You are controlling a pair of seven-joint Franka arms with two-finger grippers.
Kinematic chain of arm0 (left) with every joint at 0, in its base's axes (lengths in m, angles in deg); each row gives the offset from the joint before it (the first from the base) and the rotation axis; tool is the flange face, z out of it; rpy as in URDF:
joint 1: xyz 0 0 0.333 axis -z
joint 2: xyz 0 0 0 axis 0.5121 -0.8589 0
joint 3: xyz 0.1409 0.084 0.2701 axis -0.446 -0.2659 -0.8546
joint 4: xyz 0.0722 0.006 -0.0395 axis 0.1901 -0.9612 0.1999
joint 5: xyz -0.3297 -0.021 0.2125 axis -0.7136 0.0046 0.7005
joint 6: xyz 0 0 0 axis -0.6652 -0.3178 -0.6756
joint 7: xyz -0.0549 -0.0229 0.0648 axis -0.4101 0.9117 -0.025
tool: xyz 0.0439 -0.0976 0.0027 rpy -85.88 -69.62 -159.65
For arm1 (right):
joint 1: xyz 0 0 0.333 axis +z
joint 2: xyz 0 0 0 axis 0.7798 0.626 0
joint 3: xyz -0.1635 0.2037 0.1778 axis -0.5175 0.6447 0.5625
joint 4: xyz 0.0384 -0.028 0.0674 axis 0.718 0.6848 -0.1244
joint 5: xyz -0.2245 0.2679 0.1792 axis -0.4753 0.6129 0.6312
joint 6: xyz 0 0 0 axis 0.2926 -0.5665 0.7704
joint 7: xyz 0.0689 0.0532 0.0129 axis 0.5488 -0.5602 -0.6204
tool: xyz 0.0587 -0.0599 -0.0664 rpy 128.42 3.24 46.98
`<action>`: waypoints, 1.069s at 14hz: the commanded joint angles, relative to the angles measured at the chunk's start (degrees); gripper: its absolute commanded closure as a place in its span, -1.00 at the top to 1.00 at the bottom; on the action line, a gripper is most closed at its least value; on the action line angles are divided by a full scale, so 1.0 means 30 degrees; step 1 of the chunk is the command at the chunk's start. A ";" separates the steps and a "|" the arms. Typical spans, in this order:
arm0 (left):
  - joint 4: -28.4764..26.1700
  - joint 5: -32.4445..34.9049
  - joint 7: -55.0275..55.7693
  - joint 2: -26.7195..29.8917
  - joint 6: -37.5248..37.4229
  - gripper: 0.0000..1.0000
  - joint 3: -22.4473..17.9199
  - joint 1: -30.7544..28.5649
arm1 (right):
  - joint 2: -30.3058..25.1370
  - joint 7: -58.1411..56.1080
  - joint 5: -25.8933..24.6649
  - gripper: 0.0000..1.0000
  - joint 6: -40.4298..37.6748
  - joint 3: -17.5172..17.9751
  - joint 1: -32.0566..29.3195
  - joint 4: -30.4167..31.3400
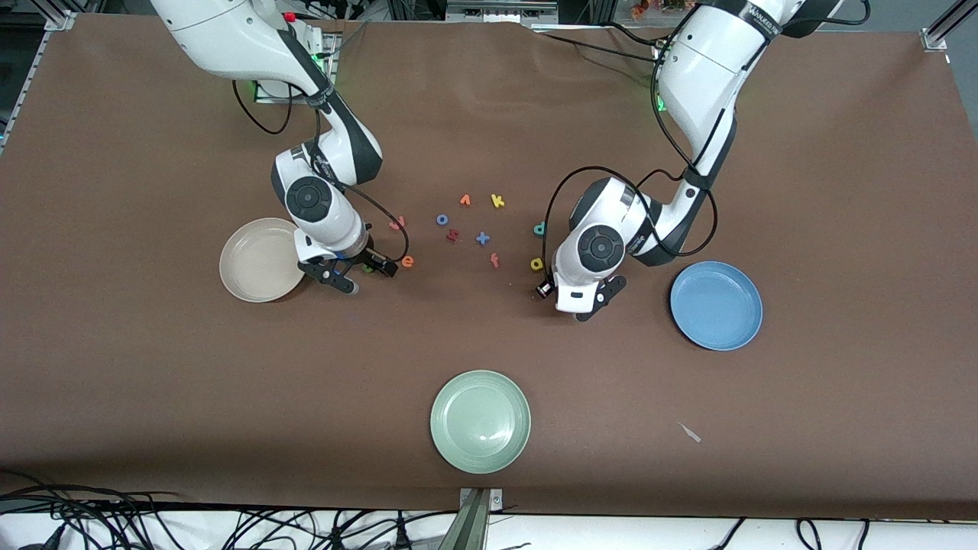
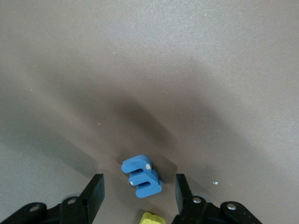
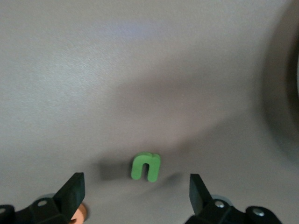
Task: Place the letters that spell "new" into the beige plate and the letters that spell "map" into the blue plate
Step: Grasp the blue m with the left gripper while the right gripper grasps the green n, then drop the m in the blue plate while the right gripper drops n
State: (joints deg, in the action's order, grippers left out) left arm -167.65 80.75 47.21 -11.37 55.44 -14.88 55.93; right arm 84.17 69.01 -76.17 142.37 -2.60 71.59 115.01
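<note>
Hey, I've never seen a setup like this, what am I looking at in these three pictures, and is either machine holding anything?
Two white robot arms work at a brown table. The wide picture comes from a high camera facing them; the other two come from cameras on each arm's wrist, looking down past its two fingers.

On the table lie three plates: the beige plate, the blue plate and a pale green plate, plus small foam letters scattered between the arms.

The left gripper is down at the table with its fingers on either side of a blue m, not gripping it. The right gripper is open, low beside the beige plate, with a green n between its fingers. Nothing is held.
</note>
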 commanded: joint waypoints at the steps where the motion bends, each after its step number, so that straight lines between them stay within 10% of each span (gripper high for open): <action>1: -0.0216 -0.0540 0.0014 0.0038 0.0316 0.08 -0.0155 0.0004 | -0.0561 0.0055 0.0305 0.87 0.0957 0.0003 -0.0071 0.1198; 5: -0.0099 -0.0511 0.0014 -0.0109 0.0316 -0.73 -0.0185 -0.0056 | -0.0561 -0.0268 0.0305 0.38 0.0899 -0.0085 -0.0276 0.1082; 15: 0.0808 0.1481 -0.3430 0.1996 -0.4100 -0.78 -0.0536 -0.1779 | -0.0326 -0.0121 0.0305 0.00 0.1016 0.0003 -0.0276 0.1052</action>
State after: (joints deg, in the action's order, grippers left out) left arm -165.39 83.81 42.93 -8.35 48.01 -16.57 53.33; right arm 83.94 68.96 -76.17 144.28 -2.93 70.96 116.87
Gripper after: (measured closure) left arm 0.731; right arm 0.476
